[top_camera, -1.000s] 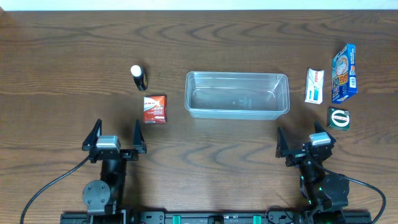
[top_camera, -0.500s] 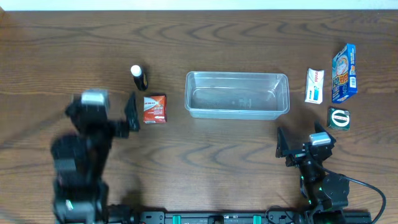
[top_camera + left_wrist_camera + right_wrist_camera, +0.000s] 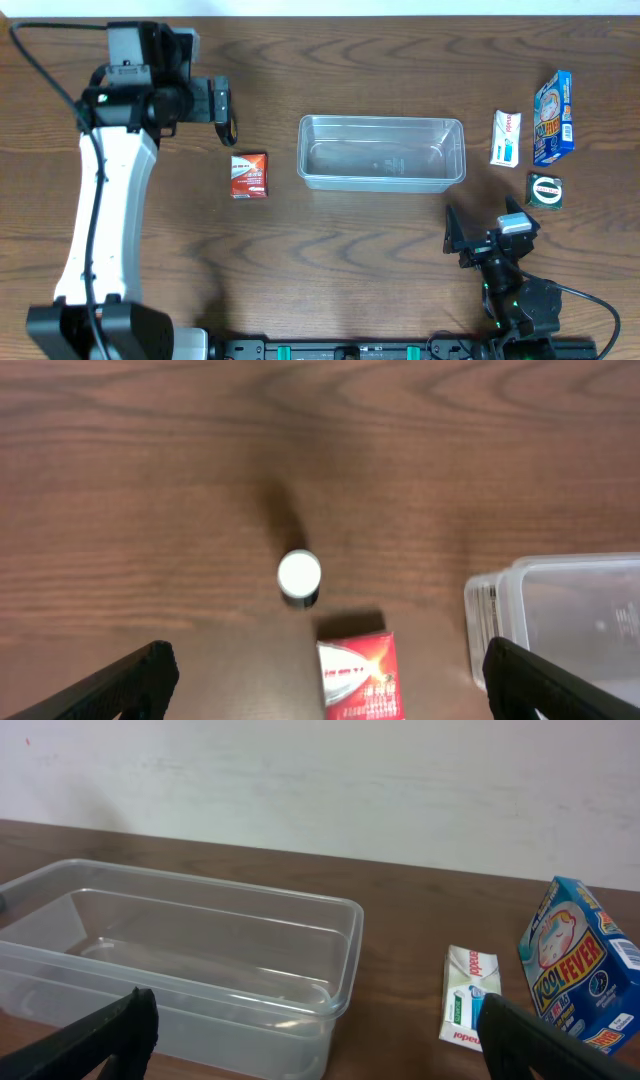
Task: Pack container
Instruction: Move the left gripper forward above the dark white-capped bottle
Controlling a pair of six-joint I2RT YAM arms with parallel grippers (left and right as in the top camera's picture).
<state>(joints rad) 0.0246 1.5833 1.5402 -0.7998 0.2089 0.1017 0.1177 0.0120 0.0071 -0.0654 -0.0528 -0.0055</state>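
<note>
The container (image 3: pixel 380 121) is a clear plastic tub, empty, at the table's middle; it also shows in the left wrist view (image 3: pixel 575 565) and the right wrist view (image 3: pixel 215 892). My left gripper (image 3: pixel 214 102) is open and empty, held high over the back left. In the left wrist view (image 3: pixel 325 655) it looks down on a small dark bottle with a white cap (image 3: pixel 299 576) and a red box (image 3: pixel 358 678). The red box (image 3: pixel 249 175) lies left of the container. My right gripper (image 3: pixel 490 236) is open and empty at the front right, facing the container (image 3: pixel 315 1020).
Right of the container lie a white Panadol box (image 3: pixel 506 137), a blue Kool Fever box (image 3: pixel 553 117) and a small green round-marked pack (image 3: pixel 545 190). The Panadol box (image 3: pixel 470 995) and blue box (image 3: pixel 575 970) also show in the right wrist view.
My left arm has risen from the front left and swung back to hover over the bottle, now mostly hidden in the overhead view. The right arm has not moved.
</note>
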